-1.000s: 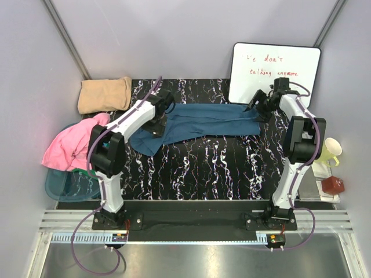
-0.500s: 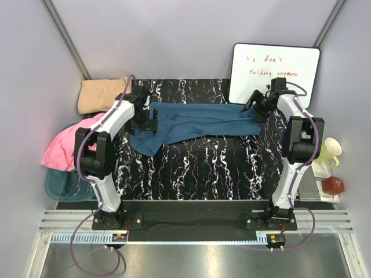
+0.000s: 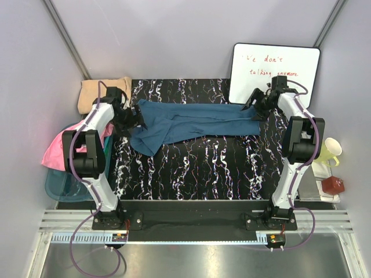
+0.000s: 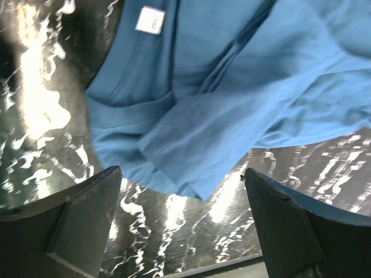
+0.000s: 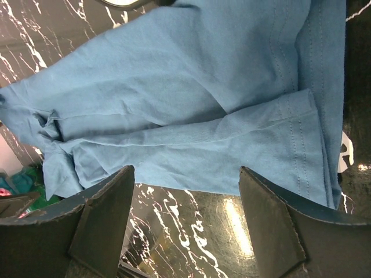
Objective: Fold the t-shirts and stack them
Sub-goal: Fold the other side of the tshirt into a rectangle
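Observation:
A dark teal-blue t-shirt (image 3: 194,123) lies stretched left to right across the back of the black marbled table (image 3: 203,168). My left gripper (image 3: 132,120) hovers at its left end, open. In the left wrist view the shirt (image 4: 232,87), with a white neck label (image 4: 149,20), lies just beyond the open left gripper (image 4: 181,174), and nothing sits between its fingers (image 4: 81,223). My right gripper (image 3: 253,106) is at the shirt's right end. In the right wrist view the hemmed cloth (image 5: 191,98) lies ahead of the open, empty right gripper (image 5: 185,171). A folded tan t-shirt (image 3: 104,94) rests at the back left. A pink t-shirt (image 3: 62,149) is heaped at the left.
A teal basket (image 3: 68,186) sits under the pink heap off the table's left edge. A whiteboard (image 3: 275,66) leans at the back right, close behind the right arm. A yellow mug (image 3: 329,152) and a red object (image 3: 333,185) stand on the right ledge.
My left arm has swung left, from over the shirt's left part to its far left end, and the shirt's upper left corner has come into view. The right arm has not moved.

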Robot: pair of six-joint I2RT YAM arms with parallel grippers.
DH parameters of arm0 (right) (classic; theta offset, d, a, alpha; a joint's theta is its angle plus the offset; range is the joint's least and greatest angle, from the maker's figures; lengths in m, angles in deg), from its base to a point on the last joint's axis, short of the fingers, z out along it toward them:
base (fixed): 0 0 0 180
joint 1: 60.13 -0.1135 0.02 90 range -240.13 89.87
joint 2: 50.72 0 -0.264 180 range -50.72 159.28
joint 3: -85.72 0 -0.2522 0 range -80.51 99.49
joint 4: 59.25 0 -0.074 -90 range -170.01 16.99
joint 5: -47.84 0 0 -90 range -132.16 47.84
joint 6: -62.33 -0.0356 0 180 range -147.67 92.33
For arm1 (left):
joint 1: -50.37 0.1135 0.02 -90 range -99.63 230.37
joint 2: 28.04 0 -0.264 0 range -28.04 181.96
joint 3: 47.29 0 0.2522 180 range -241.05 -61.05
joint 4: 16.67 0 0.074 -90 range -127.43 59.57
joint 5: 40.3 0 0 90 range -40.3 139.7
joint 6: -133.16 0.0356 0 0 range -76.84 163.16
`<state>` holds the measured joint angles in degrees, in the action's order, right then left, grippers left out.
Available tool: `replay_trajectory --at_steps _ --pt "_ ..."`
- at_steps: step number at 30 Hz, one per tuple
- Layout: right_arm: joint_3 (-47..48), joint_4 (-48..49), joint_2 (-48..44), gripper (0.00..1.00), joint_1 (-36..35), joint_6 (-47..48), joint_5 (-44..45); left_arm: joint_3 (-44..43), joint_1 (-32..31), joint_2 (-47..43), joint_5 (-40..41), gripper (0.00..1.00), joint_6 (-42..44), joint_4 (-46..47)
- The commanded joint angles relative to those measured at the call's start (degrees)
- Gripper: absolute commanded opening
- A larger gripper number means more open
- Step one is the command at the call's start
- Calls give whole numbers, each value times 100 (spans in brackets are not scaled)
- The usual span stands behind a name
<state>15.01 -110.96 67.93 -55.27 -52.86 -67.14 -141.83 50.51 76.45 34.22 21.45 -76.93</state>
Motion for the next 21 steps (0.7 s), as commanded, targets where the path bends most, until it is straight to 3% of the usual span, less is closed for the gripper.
replay_trajectory --at_steps 1,4,6,13,21 --pt "379 -124 -343 80 -38 84 -78 -140 -23 168 -850 83 -158 370" --pt "502 -177 -325 81 -29 102 -69 -228 -14 396 -1017 72 -245 370" --pt "589 -203 -273 81 -29 111 -52 -246 -23 485 -1027 71 -280 370" --pt "687 -239 -184 81 -29 67 -87 -211 -23 248 -359 83 -254 194" --pt "634 -230 -167 81 -29 32 -87 -237 -23 168 -183 81 -122 1"
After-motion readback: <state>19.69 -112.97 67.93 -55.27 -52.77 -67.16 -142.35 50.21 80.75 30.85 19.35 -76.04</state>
